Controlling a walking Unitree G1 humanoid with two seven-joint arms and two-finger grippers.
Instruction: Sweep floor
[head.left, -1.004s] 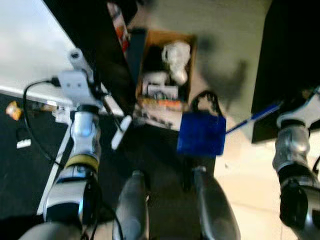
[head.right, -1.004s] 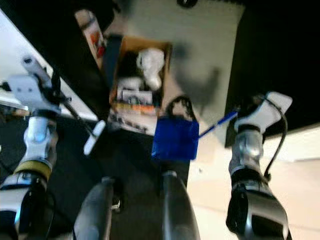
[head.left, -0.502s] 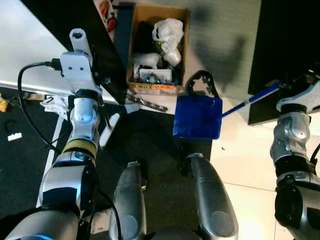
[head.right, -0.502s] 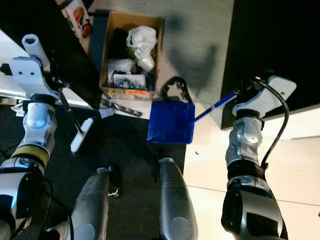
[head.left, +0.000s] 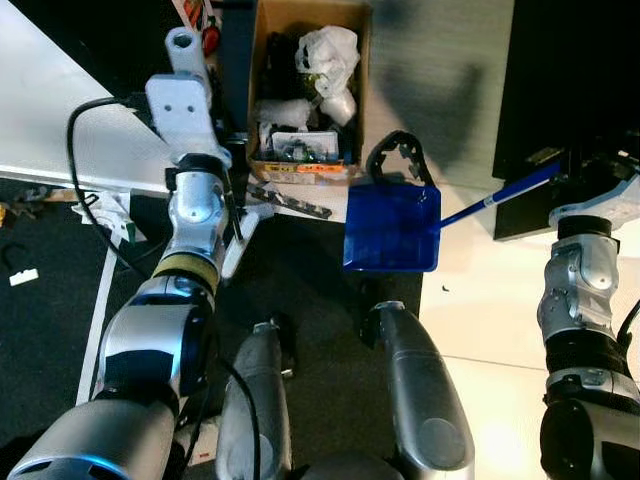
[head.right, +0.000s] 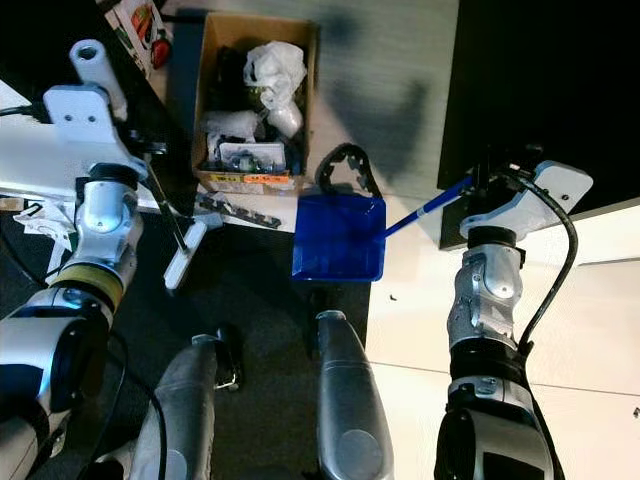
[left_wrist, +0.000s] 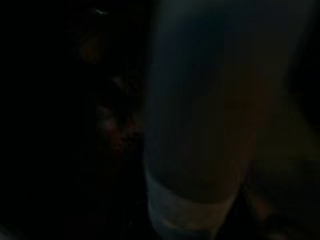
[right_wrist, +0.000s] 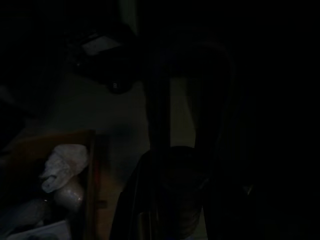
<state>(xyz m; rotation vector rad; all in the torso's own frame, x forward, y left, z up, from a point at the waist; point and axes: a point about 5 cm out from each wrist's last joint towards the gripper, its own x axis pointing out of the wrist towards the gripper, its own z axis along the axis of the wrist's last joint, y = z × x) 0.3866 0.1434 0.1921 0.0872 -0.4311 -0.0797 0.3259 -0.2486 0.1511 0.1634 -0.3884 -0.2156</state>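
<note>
The right end effector (head.right: 490, 180) grips the blue dustpan (head.right: 338, 238) by its handle, pan flat on the floor below-left, while the left end effector (head.right: 155, 150) holds the brush (head.right: 185, 262) to sweep debris in.

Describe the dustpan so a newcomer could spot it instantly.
Start at the open cardboard box full of rubbish near the top of the head views. Just below it and toward the robot's right, the dustpan sits on the floor ahead of the robot's feet. It is the only bright blue thing there, a square tray with a long blue handle running up to the right end effector.
</note>
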